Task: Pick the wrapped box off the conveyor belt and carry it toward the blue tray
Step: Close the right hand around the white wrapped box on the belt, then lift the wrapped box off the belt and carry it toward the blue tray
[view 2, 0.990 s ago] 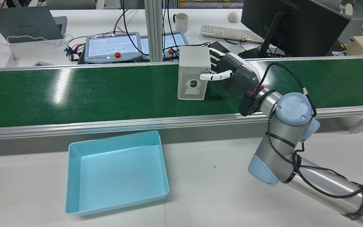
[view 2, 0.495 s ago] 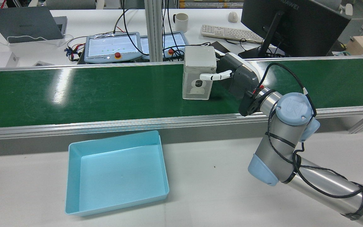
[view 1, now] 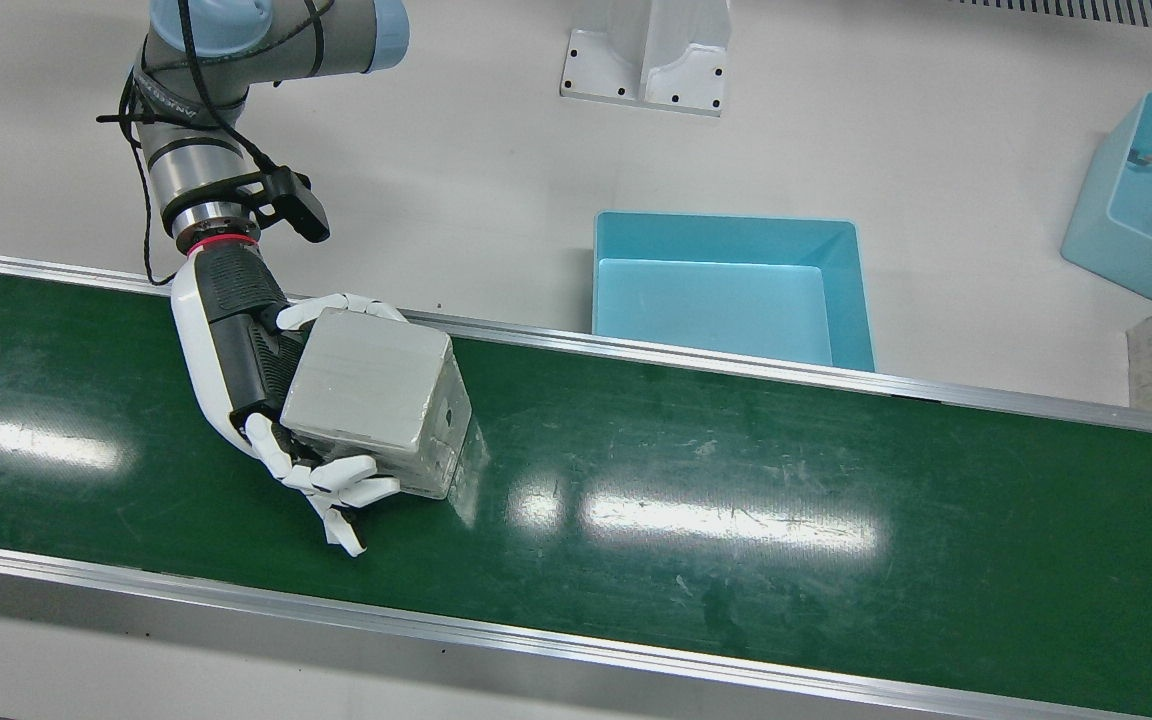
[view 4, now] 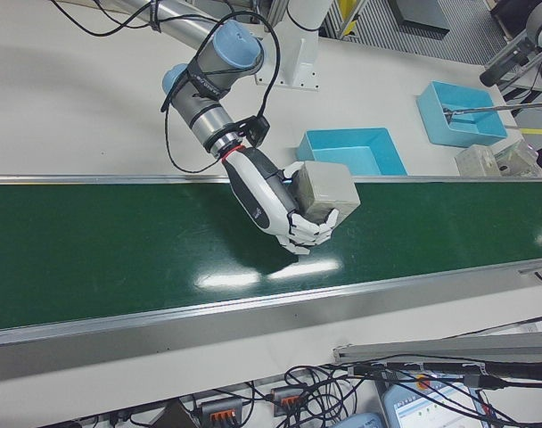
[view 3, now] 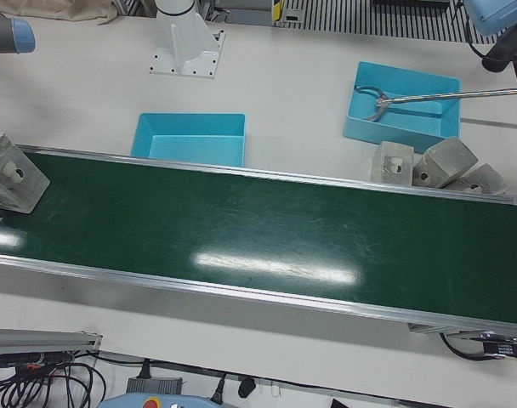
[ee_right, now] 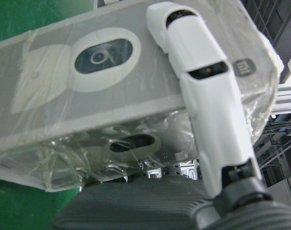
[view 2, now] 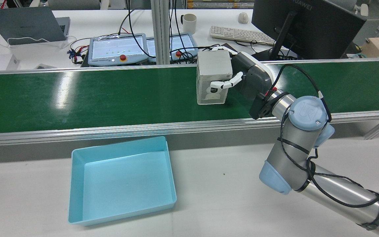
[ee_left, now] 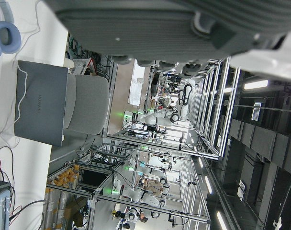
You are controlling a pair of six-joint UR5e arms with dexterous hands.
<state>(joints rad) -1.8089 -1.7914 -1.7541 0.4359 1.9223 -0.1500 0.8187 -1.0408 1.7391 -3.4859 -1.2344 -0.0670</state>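
The wrapped box (view 1: 376, 400), grey under clear film with a camera picture on its side, is on the green conveyor belt (view 1: 736, 500), tilted. My right hand (view 1: 256, 380) is shut on it: thumb on the near face, fingers (view 1: 336, 485) over the far side. The rear view shows the box (view 2: 214, 70) and the hand (view 2: 252, 79) over the middle of the belt's width. The right hand view shows the box (ee_right: 112, 81) pressed against the palm. The blue tray (view 2: 123, 184) lies on the white table, near left of the belt. My left hand (ee_left: 174, 28) shows only as a grey underside.
A second blue bin (view 3: 403, 110) holding a metal tool and several wrapped boxes (view 3: 428, 161) sit beside the belt, on the blue tray's side. Teach pendants (view 2: 117, 49), a keyboard (view 2: 239, 33) and a monitor (view 2: 304, 26) stand behind the belt. The belt has raised aluminium rails (view 2: 110, 130).
The box has ridden right along the belt into my right hand. The fingers have closed around it and the box now tilts.
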